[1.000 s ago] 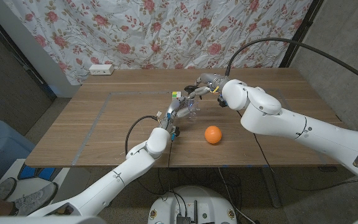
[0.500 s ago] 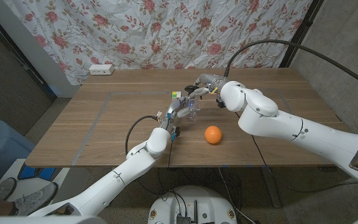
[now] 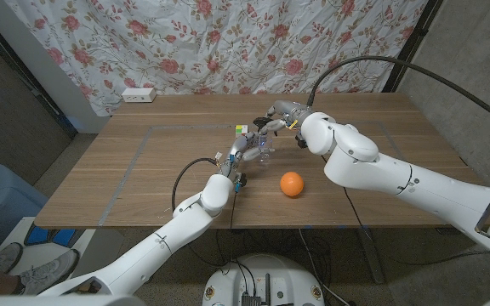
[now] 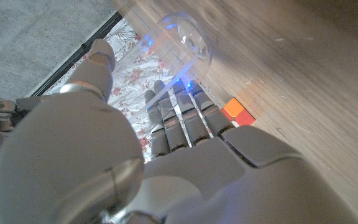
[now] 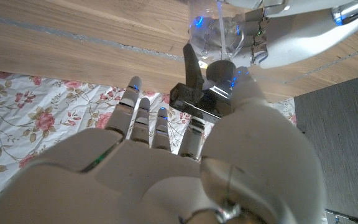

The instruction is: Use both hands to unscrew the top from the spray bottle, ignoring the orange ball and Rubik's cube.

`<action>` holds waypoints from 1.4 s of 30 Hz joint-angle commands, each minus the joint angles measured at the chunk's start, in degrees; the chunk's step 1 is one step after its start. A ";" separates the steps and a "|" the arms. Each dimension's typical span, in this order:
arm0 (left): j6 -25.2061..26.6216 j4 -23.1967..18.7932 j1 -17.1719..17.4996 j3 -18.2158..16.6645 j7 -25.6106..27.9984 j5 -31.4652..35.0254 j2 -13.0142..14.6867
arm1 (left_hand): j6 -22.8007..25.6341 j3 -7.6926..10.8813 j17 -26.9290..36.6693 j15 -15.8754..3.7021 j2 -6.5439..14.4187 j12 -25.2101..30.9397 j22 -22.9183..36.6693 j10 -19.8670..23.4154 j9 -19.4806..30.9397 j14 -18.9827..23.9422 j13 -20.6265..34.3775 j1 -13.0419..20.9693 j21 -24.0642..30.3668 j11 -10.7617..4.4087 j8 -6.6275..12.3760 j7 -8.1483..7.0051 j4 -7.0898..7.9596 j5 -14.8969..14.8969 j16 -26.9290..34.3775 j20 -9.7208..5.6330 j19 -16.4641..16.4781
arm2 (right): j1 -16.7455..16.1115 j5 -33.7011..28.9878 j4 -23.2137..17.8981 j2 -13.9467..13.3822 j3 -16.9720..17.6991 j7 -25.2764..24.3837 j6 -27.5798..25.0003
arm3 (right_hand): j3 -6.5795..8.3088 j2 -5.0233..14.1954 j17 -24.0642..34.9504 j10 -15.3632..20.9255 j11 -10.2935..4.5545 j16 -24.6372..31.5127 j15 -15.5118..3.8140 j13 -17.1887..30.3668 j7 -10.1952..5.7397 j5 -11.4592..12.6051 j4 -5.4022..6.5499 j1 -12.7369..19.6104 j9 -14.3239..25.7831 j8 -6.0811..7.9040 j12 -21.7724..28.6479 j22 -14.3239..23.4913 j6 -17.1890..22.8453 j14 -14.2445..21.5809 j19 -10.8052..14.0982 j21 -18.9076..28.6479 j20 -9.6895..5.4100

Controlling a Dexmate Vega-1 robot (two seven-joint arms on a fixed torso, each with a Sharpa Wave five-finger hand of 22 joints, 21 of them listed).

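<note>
Both arms reach in toward the middle of the wooden table (image 3: 143, 183), where the two hands meet at the clear spray bottle (image 3: 263, 151).

The left arm comes up from the near edge, and the left hand (image 3: 243, 155) wraps the bottle's body from the side, fingers curled round it. In the left wrist view the bottle (image 4: 180, 45) shows as a see-through rounded shape just past the fingertips (image 4: 185, 102), which press against it. That hand grasps the bottle.

The right arm sweeps in from the far right with its elbow bent, and the right hand (image 3: 277, 116) sits over the top of the bottle. The right wrist view shows what the head view does not: the black spray top (image 5: 194, 87) sits between the thumb and the fingers (image 5: 143, 121), with the clear bottle neck (image 5: 216, 34) beyond it and the left hand (image 5: 291, 31) holding the body alongside. The right hand seems to pinch the spray top, though the contact is partly hidden.

The Rubik's cube (image 3: 241, 129) stands just beside the left hand, on the far side, and appears in the left wrist view as an orange and red corner (image 4: 238, 113). The orange ball (image 3: 291, 184) lies on the table nearer the robot, apart from both hands.
</note>
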 commanded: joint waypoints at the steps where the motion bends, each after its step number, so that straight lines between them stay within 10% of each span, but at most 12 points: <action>1: -0.12 0.40 -0.53 0.22 -0.42 -0.10 -0.14 | 3.25 5.58 0.31 -2.25 11.69 0.45 0.29 0.87 0.10 0.25 0.23 -10.56 0.21 -0.50 0.23 0.81 5.27 -0.02 0.39 0.39 0.36 | -0.62 -0.41 0.91 0.65 0.14 -1.76 0.03 | 0.77 0.22 0.21 0.80 -0.48 0.50 -0.53 0.06 -0.16 -0.17 -0.21 1.37 0.02 0.76 0.39 0.07 1.47 0.41 1.09 0.54 -0.21; 18: -0.19 0.79 -0.87 0.28 -0.65 -0.25 -0.29 | 3.32 5.59 0.33 -2.23 11.68 0.33 0.29 0.79 0.14 0.26 0.21 -10.69 0.22 -0.38 0.16 0.86 5.35 -0.03 0.40 0.44 0.38 | -2.10 -2.55 1.83 1.17 0.40 -4.25 1.55 | 1.41 0.14 0.28 4.33 -2.76 1.61 -2.81 0.03 -1.52 -0.33 0.03 4.23 -0.46 3.75 0.94 0.04 7.51 2.83 3.48 0.62 -1.42; 42: 0.45 0.87 -1.05 0.16 -0.70 -0.54 -0.19 | 3.31 5.64 0.29 -2.16 11.61 0.14 0.30 0.77 0.19 0.25 0.08 -10.76 0.23 -0.42 0.05 0.79 5.31 -0.03 0.38 0.54 0.39 | -2.38 2.34 1.71 0.93 5.06 -2.07 3.20 | 1.00 0.77 0.40 5.71 -2.62 1.91 -3.00 0.02 -0.29 -0.31 1.24 2.63 -0.80 4.14 0.90 0.05 7.92 3.44 4.38 0.45 -1.43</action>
